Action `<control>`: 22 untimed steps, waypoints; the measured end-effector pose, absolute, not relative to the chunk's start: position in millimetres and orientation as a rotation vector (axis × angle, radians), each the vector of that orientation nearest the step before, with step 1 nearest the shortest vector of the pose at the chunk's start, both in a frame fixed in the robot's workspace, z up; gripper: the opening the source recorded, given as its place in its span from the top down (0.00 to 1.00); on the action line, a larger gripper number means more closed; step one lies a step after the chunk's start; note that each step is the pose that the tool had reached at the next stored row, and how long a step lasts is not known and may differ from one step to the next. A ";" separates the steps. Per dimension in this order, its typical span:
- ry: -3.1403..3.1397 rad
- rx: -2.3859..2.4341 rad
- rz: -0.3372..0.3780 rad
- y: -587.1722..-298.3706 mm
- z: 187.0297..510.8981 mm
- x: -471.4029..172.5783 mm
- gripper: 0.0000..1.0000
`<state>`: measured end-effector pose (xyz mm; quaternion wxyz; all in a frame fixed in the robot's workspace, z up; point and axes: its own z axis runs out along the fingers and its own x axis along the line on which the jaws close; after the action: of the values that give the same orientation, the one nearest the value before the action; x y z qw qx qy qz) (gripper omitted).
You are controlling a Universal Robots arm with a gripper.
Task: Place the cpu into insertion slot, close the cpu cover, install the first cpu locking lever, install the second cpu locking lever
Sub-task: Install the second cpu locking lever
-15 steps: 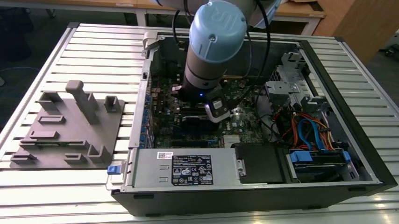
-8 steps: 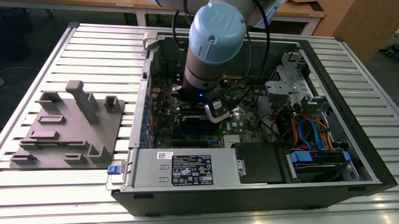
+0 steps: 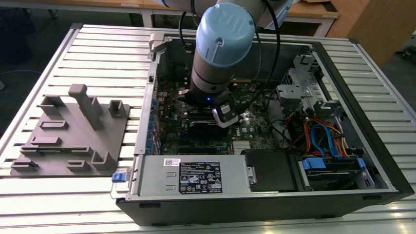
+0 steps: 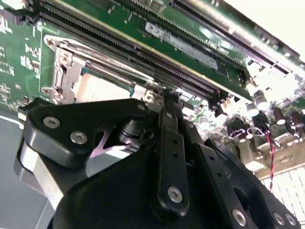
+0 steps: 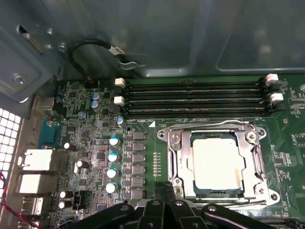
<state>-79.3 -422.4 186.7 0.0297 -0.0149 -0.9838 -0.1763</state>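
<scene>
The gripper (image 5: 167, 210) sits low over the motherboard, its black linkage at the edge of the insertion slot (image 5: 217, 164); the jaws are closed. In the second wrist view the gripper (image 4: 157, 124) reaches to the socket's silver rim (image 4: 66, 71), and nothing can be seen held in it.

In the first wrist view the cpu (image 5: 215, 162) lies flat inside the slot, a pale square metal top, with the cpu cover (image 5: 178, 157) down around it as a silver frame with a large window. At about 12 o'clock from the socket run four long black memory slots (image 5: 195, 98), white latches at their ends. At 9 o'clock stand four silver-topped capacitors (image 5: 113, 164) in a column, and farther that way metal rear ports (image 5: 35, 162).

In the exterior view the arm (image 3: 217, 53) descends into an open computer case (image 3: 364, 161) lying on a slatted table (image 3: 65, 204). At 9 o'clock of the case rests one grey fixture tray (image 3: 71, 141) with upright posts.
</scene>
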 end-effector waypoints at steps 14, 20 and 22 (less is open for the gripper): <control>-3.033 -0.046 -0.543 -422.0 206.6 -80.0 0.89; -3.033 -0.046 -0.544 -422.0 207.3 -80.0 0.89; -3.034 -0.046 -0.544 -422.0 207.4 -80.0 0.89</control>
<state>-80.0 -422.0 207.4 0.0297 -0.0149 -0.9838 -0.1763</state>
